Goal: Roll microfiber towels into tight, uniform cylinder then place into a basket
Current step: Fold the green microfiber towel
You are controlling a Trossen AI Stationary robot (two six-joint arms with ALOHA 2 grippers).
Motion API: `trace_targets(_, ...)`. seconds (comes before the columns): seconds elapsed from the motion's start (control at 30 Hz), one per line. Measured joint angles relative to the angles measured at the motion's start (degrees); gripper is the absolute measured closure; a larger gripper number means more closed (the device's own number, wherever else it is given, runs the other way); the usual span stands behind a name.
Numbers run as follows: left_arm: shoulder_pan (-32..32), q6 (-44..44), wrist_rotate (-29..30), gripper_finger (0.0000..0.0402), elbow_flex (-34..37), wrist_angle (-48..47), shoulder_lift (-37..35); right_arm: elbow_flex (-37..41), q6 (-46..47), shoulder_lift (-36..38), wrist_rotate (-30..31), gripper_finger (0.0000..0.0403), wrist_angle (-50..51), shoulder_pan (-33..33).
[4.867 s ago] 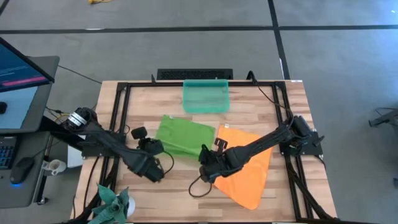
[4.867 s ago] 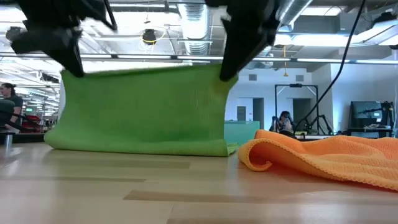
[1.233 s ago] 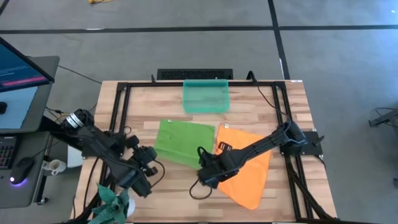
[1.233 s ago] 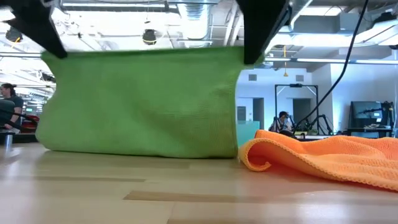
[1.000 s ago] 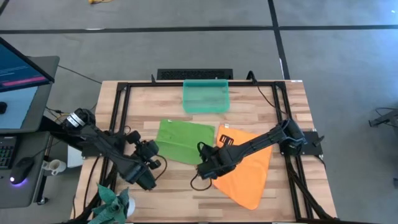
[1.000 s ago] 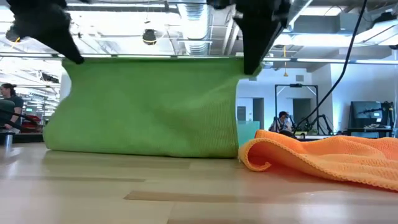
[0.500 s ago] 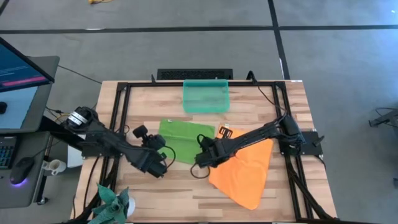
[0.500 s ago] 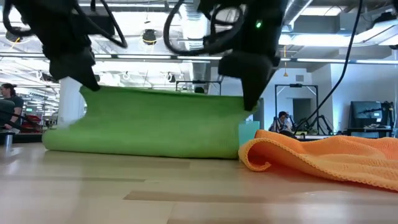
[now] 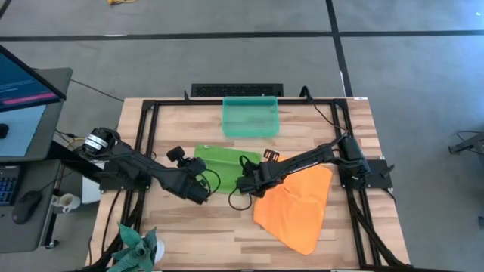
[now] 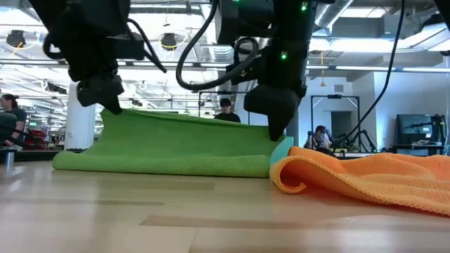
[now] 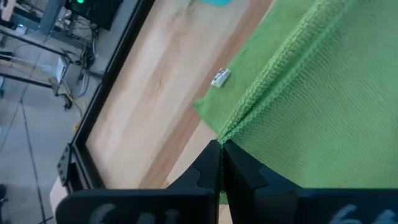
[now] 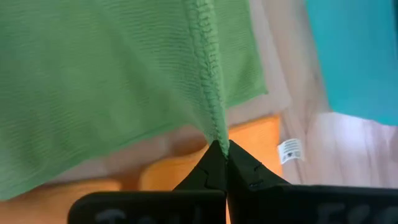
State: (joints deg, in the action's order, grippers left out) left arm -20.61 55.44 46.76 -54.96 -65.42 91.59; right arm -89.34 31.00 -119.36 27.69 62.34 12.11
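table point(image 9: 189, 227) of pale wooden planks with a black metal frame along its edges carries everything here, and two dark arms reach in over it from either side

bright orange microfiber towel point(image 9: 295, 208) lies spread and rumpled on the right half of the table; in the low view its near edge point(image 10: 302, 176) curls up into a thick fold just beside the green one

lime green microfiber towel point(image 9: 219, 162) sits in the middle of the table, left of the orange towel and touching it at one edge; its lower layer lies flat on the wood while its near hem is lifted off the surface and slopes down from left to right in the low view point(image 10: 176, 144)

small rectangular translucent teal-green plastic basket point(image 9: 250, 116) stands at the far edge of the table, beyond the green towel and apart from it, with neither towel in it

left gripper point(image 9: 203, 193) is at the green towel's near left corner, its fingers clenched on the stitched hem, which the left wrist view shows running straight into the closed tips point(image 11: 219, 146)

right gripper point(image 9: 243, 185) is at the near right corner of the same towel, pinched tight on the hem point(image 12: 217, 146), with orange cloth and a small white care tag point(image 12: 290, 150) showing just past it

another small white tag point(image 11: 219, 78) lies on the wood at the green towel's edge in the left wrist view
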Motion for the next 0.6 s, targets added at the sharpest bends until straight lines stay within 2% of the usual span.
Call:
trace_targets(0.27,4.28,-2.42,-0.62,0.0401,-0.04,0.73,0.0,-0.04,-1.03,-0.01,-0.64,0.0393,0.1,-1.35)
trace_targets(0.6,6.25,-4.61,-1.84,0.0392,-0.07,0.73,0.0,-0.04,-0.97,-0.01,-1.04,0.0393,-1.39,-4.38)
